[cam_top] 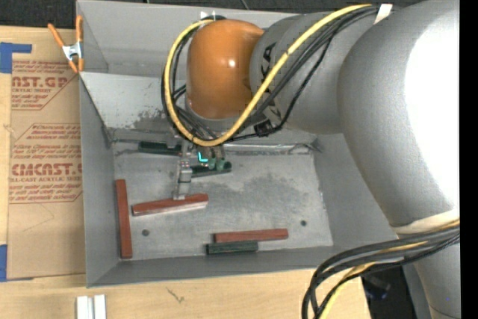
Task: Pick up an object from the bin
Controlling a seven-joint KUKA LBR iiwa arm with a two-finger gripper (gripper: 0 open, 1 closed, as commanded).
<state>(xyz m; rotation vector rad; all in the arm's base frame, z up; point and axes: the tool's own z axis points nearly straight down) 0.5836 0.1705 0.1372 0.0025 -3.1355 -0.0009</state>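
My gripper [182,189] reaches down below the orange wrist cover into the left half of the bin. Its tip is right over a flat reddish-brown stick [170,205] that lies across the floor, at that stick's right part, and looks to be touching it. A dark green stick [158,148] lies just behind the gripper, near the back wall.
Another reddish-brown stick [123,219] runs along the left wall. Near the front wall lie a third brown stick [250,236] and a dark green one [232,248] side by side. The arm covers the bin's right and back parts.
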